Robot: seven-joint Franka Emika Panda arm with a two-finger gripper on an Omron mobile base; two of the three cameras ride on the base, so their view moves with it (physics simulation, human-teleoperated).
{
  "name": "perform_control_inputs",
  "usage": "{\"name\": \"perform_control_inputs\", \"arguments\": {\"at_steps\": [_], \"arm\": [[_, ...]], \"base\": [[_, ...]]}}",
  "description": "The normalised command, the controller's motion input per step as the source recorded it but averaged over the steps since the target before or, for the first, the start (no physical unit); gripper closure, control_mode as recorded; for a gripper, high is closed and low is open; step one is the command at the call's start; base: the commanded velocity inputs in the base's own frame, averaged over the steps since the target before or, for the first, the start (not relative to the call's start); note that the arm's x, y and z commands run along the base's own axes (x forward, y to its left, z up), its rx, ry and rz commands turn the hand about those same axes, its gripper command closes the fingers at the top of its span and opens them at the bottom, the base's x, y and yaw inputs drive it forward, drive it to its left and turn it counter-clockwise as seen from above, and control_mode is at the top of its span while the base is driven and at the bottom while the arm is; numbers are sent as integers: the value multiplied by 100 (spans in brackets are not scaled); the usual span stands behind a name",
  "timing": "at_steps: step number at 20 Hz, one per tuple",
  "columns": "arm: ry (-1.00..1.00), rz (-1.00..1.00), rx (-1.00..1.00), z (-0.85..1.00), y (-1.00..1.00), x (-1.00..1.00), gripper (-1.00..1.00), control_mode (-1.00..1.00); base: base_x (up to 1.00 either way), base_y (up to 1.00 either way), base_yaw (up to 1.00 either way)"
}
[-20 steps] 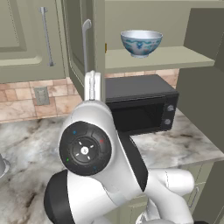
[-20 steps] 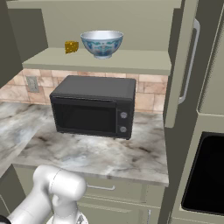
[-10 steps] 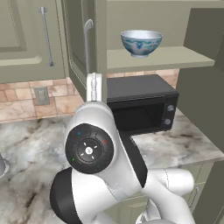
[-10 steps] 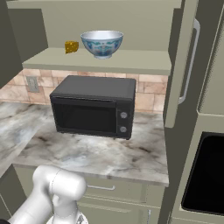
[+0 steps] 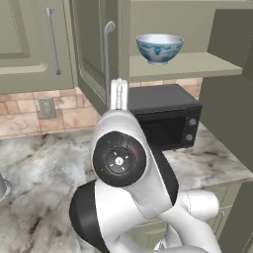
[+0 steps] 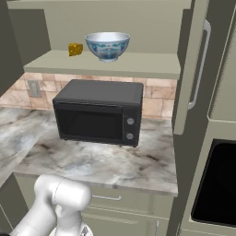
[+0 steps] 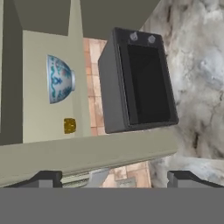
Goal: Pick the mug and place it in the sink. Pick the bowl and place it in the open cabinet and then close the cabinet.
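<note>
From the left base view, you see the bowl (image 5: 159,48) on the cabinet (image 5: 183,65) shelf at 1 o'clock. Right base view: bowl at 12 o'clock above the microwave (image 6: 98,112). Hand view: your gripper (image 7: 114,179) stands wide open, empty, by the door (image 7: 87,154).

Open cabinet (image 6: 106,64) above a black microwave (image 6: 99,110). Shelf partly taken by the bowl (image 6: 107,45) near mid-front and a small yellow block (image 6: 75,49) just beside it toward the hinge side; bare shelf from the bowl to the far wall. Swung-out cabinet door (image 5: 96,54), with its bar handle (image 5: 106,59), bounding the opening on one side. Marble counter (image 6: 115,161) bare before the microwave.
</note>
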Motion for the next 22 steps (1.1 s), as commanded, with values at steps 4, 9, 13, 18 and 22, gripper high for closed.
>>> {"name": "perform_control_inputs", "arguments": {"at_steps": [4,9,13,18,22], "arm": [[0,0,3,0,-49,43,-100,-100],[0,0,3,-1,-46,44,-100,-100],[0,0,2,-4,-47,52,-100,-100],[0,0,2,-14,-45,65,-100,-100],[0,0,5,-16,-43,84,-100,-100]], "base": [[0,0,0],[0,0,0],[0,0,0],[0,0,0],[0,0,0]]}}
